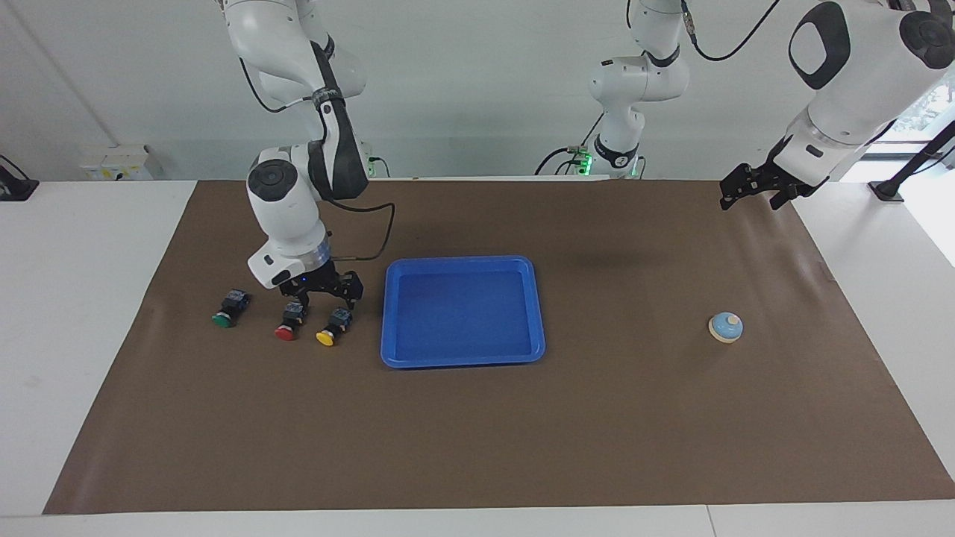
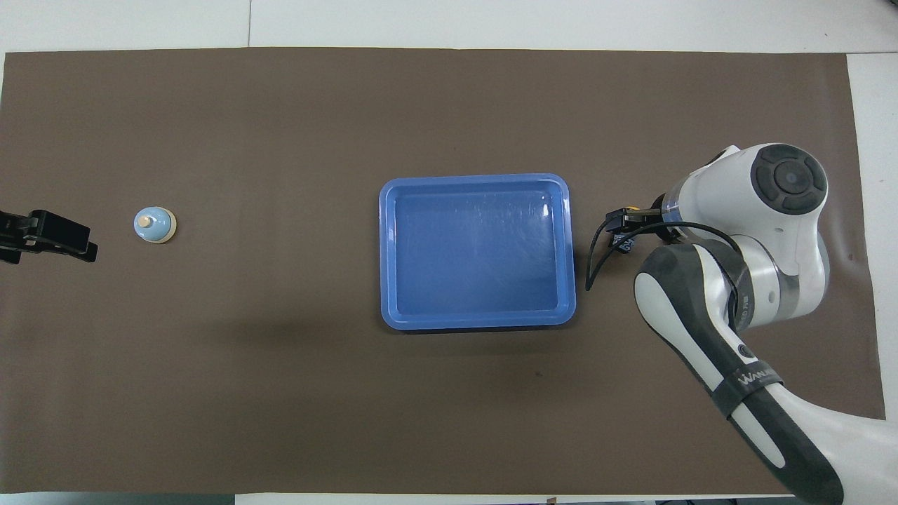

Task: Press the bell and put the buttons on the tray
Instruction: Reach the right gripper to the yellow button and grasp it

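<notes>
The green button [image 1: 230,309], red button [image 1: 289,323] and yellow button [image 1: 333,328] lie in a row on the mat beside the empty blue tray [image 1: 462,262], toward the right arm's end. My right gripper [image 1: 322,295] is low over the red and yellow buttons, fingers apart and holding nothing. In the overhead view the right arm hides the buttons; the tray [image 2: 477,180] shows there. The light-blue bell [image 1: 725,327] stands alone toward the left arm's end and also shows in the overhead view [image 2: 153,224]. My left gripper [image 1: 750,195] waits raised over the mat's edge by the bell.
A brown mat [image 1: 597,432] covers the table, with white tabletop around it. A black cable [image 1: 377,239] loops from the right wrist over the mat, next to the tray's corner.
</notes>
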